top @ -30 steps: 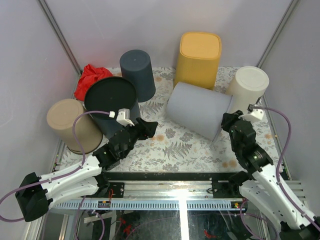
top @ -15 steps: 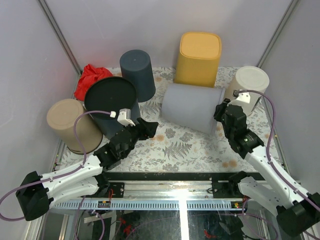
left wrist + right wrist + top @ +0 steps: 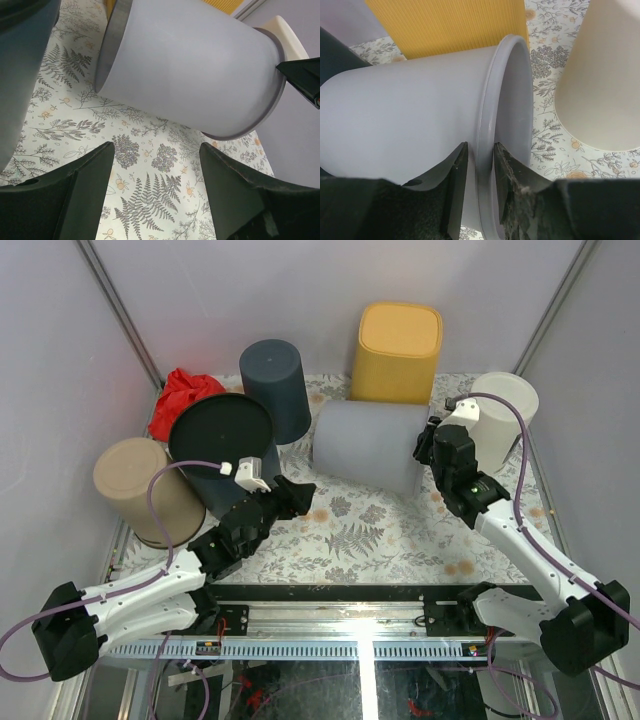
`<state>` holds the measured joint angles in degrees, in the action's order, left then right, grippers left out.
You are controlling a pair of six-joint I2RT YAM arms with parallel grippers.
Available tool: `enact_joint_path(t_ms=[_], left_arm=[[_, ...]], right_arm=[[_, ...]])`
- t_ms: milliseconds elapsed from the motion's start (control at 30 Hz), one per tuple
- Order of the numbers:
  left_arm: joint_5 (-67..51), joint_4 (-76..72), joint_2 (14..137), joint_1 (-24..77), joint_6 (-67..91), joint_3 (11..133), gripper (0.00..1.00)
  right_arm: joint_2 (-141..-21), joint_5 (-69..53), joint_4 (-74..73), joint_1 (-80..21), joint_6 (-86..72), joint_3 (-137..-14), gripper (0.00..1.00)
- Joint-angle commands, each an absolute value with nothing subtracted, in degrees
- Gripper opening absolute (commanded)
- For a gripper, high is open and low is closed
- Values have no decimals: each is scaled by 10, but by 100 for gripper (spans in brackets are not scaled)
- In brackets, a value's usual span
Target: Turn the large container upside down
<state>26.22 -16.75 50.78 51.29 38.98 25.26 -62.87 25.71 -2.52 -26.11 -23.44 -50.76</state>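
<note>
The right claw (image 3: 480,150) was set astride the rim of the large pale grey round plastic container (image 3: 370,445). One finger lay against the outer wall and the other reached inside the mouth. The jaws stood narrowly apart with the rim between them, but whether the rim was actually pinched could not be told.

From that claw the container's body ran away toward the left edge of the table (image 3: 370,530). Its long axis lay roughly level and across the table, with the open mouth facing the right edge and the closed base facing left. The container was placed on its side toward the far edge, right of the middle. It was just in front of the yellow ribbed square bin (image 3: 398,350), and the cream round tub (image 3: 503,405) stood just beyond its mouth.

The left claw (image 3: 300,495) was held wide apart and empty over the table, on the near side of the container and clear of it.

The right arm was judged the nearer, since the rim was already at its claw. The coming move was judged to turn on tipping the mouth end down and the base up.
</note>
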Motion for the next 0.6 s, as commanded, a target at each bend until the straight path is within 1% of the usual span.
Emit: enact_joint_path(t_ms=[0,167,300,567], left_arm=[[287,-199,503,509,380,252,69],[309,-208,508,509,391,252,69],[340,-209,536,509,371,286,69],[309,-263,635,502,342,340,70]], right_arm=[[-624,257,1,-259,-229,-512,36],[-634,283,9,-259,-224,-526,40],[-651,284,19,-260,-214,-543,41],[-655,286,16,-259,-212,-551,42]])
